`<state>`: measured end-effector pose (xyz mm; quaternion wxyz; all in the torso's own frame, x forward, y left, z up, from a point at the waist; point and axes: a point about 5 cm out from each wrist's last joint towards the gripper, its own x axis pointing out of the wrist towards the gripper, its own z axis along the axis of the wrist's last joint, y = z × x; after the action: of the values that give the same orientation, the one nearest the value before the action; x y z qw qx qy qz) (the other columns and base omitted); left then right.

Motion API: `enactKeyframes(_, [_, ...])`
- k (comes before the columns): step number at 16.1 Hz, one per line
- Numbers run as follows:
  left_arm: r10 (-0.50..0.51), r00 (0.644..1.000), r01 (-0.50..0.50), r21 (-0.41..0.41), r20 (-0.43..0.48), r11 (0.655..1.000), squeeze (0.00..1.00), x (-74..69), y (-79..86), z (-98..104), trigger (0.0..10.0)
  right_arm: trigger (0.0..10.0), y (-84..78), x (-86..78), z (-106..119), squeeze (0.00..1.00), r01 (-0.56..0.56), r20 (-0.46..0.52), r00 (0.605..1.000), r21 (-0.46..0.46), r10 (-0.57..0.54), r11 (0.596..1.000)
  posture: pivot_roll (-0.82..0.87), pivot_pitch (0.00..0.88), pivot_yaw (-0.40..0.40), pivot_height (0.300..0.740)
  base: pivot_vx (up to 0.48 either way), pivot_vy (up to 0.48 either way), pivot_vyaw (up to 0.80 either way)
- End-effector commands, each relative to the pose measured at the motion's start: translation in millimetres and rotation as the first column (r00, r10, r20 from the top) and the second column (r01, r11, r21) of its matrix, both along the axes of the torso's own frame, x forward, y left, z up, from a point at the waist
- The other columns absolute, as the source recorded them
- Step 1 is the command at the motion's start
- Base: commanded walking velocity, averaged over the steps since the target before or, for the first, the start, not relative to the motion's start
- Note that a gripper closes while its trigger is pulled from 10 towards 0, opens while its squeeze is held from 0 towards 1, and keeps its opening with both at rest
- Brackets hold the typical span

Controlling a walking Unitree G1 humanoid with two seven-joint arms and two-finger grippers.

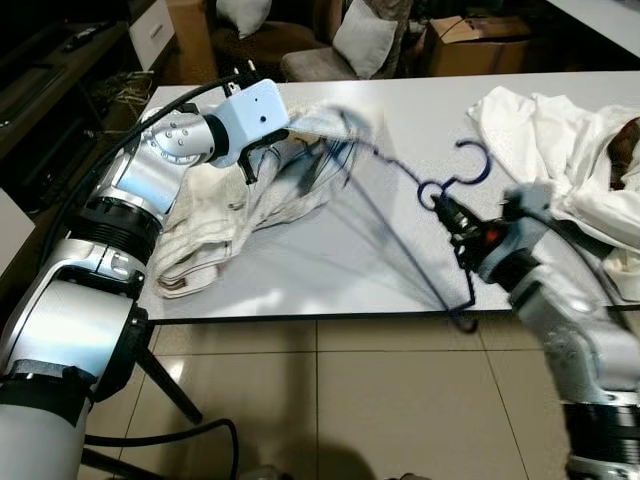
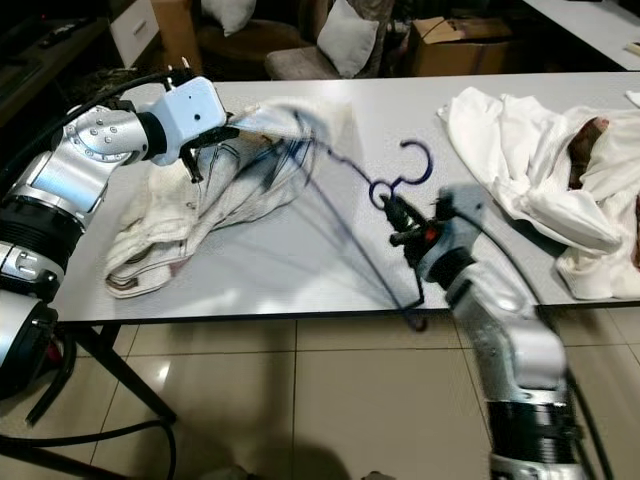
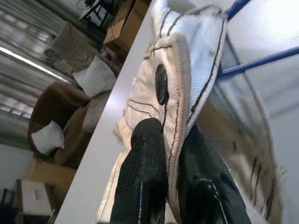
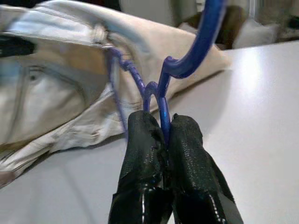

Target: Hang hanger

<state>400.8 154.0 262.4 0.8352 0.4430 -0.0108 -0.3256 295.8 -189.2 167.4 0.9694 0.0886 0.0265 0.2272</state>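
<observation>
Head cam first: no bins or baskets on the white table point(image 1: 400, 110), just a cardboard box point(image 1: 478, 42) on the floor behind it, flaps open, and you can't tell what's inside. Your blue hanger point(image 1: 440, 215) is thin wire, hook up top, blurred, held up over the middle of the table with its lower corner hanging near the front edge. One shoulder of it runs into the beige garment point(image 1: 255, 195), which is partly lifted and partly heaped on the table's left side. A pile of white cloth point(image 1: 560, 150) sits on the right end. Your left gripper point(image 1: 268, 143) reaches in from the left, arm bent, and your right gripper point(image 1: 447, 213) comes up from the front edge, forearm angled toward the hook.

Left wrist: both black fingers point(image 3: 145, 168) are pinched shut on a seamed edge of the beige garment with a dark button, blue hanger wire crossing just behind. Brown sofa point(image 3: 60, 112) with pale cushions past the table.

Right wrist: the fingers point(image 4: 187, 154) are clamped tight on the hanger's twisted neck, right under the hook, garment draped behind.
</observation>
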Motion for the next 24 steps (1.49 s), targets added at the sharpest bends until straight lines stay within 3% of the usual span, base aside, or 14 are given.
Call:
enactKeyframes(1, [0.033,0.999,-0.033,-0.01,0.032,0.999,0.0,0.5,9.7,11,0.0,10.0,-4.4,-3.8,6,0.0,-0.019,0.026,0.999,-0.022,0.019,1.0,-0.08,0.0,0.08,0.74,0.0,0.0,0.0])
enactKeyframes(3, [0.042,0.998,-0.037,-0.097,0.054,0.995,0.0,1.3,13.3,27,0.0,10.0,-25.3,7.3,11,0.0,0.106,0.047,0.994,-0.043,-0.104,0.993,-0.08,0.0,0.084,0.74,0.0,0.0,0.0])
enactKeyframes(5, [0.008,0.999,0.008,-0.327,0.049,0.945,0.0,0.9,7.5,48,0.0,10.0,-32.9,18.2,30,0.0,0.176,0.124,0.977,-0.023,-0.171,0.984,-0.08,0.0,0.087,0.74,0.0,0.0,0.0])
enactKeyframes(6, [0.038,0.991,0.031,-0.49,0.131,0.871,0.0,-0.4,10.9,84,0.0,10.0,-38.8,23.1,57,0.0,0.222,0.227,0.948,0.034,-0.224,0.974,-0.08,0.0,0.081,0.74,0.0,0.0,0.0])
enactKeyframes(7, [0.097,0.972,0.041,-0.558,0.216,0.829,0.0,-3.8,20.9,112,0.0,10.0,-46.1,23.2,80,0.0,0.251,0.294,0.917,0.098,-0.269,0.963,-0.08,0.0,0.08,0.74,0.0,0.0,0.0])
enactKeyframes(8, [0.14,0.955,0.029,-0.555,0.26,0.832,0.0,-6.6,30.4,124,0.0,10.0,-51.8,21.6,89,0.0,0.264,0.313,0.904,0.12,-0.289,0.957,-0.07,0.0,0.075,0.74,0.0,0.0,0.0])
enactKeyframes(10, [0.138,0.972,-0.04,-0.448,0.19,0.893,0.0,-2.3,34.1,99,0.4,10.0,-51.4,21.2,73,0.0,0.271,0.248,0.928,0.061,-0.277,0.961,-0.07,0.0,0.069,0.74,0.0,0.0,0.0])
enactKeyframes(11, [0.136,0.986,-0.098,-0.325,0.097,0.94,0.0,1.1,35.2,62,0.5,10.0,-48.7,19.9,49,0.0,0.272,0.164,0.95,-0.023,-0.265,0.962,-0.06,0.0,0.068,0.74,0.0,0.0,0.0])
enactKeyframes(13, [0.086,0.995,-0.094,-0.263,-0.04,0.96,0.0,-3.0,22.9,9,0.7,10.0,-38.0,8.9,21,0.0,0.263,0.071,0.963,-0.066,-0.258,0.963,-0.06,0.0,0.059,0.74,0.0,0.0,0.0])
enactKeyframes(16, [-0.006,0.99,-0.043,-0.343,-0.141,0.938,0.0,-9.6,-6.7,-10,0.0,10.0,-37.3,-4.8,8,0.0,0.213,0.029,0.977,-0.067,-0.211,0.975,-0.03,0.0,0.047,0.74,0.0,0.0,0.0])
enactKeyframes(18, [0.003,0.987,-0.066,-0.385,-0.163,0.921,0.0,-8.4,-10.3,-13,0.0,10.0,-29.5,-11.8,19,0.0,0.152,0.068,0.986,-0.003,-0.151,0.988,-0.04,0.0,0.059,0.74,0.0,0.0,0.0])
enactKeyframes(19, [0.023,0.985,-0.091,-0.399,-0.173,0.912,0.0,-7.4,-11.5,-15,0.0,10.0,-22.0,-21.5,28,0.0,0.046,0.107,0.993,-0.022,-0.044,0.999,-0.05,0.0,0.081,0.74,0.0,0.0,0.0])
enactKeyframes(20, [0.033,0.981,-0.114,-0.43,-0.191,0.895,0.0,-4.6,-14.3,-15,0.0,10.0,-14.6,-41.6,35,0.0,-0.137,0.112,0.982,-0.107,0.149,0.985,-0.06,0.0,0.092,0.74,0.0,0.0,0.0])
enactKeyframes(24, [0.086,0.978,-0.169,-0.486,-0.188,0.858,0.0,2.0,-15.6,-6,0.0,10.0,-16.8,-86.4,35,0.0,-0.412,-0.052,0.911,-0.182,0.409,0.893,-0.08,0.0,0.088,0.74,0.0,0.0,0.0])
